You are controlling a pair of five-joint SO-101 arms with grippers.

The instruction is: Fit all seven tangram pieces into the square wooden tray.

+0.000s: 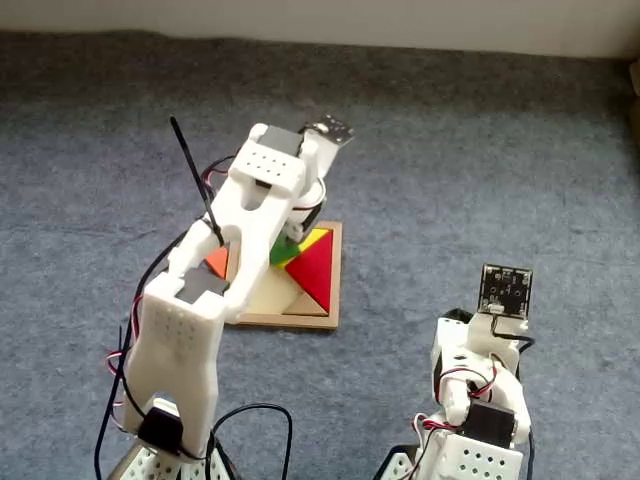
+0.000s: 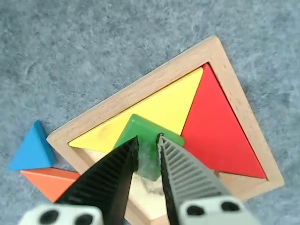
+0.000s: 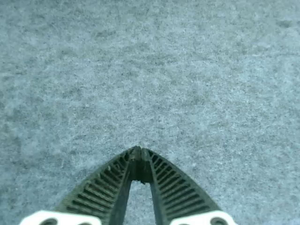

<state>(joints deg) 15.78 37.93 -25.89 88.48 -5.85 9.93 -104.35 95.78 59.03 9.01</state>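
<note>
The square wooden tray (image 2: 224, 61) (image 1: 336, 268) holds a yellow triangle (image 2: 164, 105) and a red triangle (image 2: 218, 126) (image 1: 315, 270). My left gripper (image 2: 147, 139) is shut on a green piece (image 2: 149, 132) (image 1: 283, 254), held over the tray's bare wooden floor beside the yellow triangle. A blue triangle (image 2: 32, 147) and an orange piece (image 2: 47, 180) (image 1: 216, 262) lie on the carpet just outside the tray. My right gripper (image 3: 139, 152) is shut on nothing, low over bare carpet, at the lower right of the high view (image 1: 480, 390).
Grey carpet (image 1: 480, 160) covers the whole work area. The left arm (image 1: 230, 270) stretches over the tray's left half and hides part of it. A pale wall edge (image 1: 400, 20) runs along the back.
</note>
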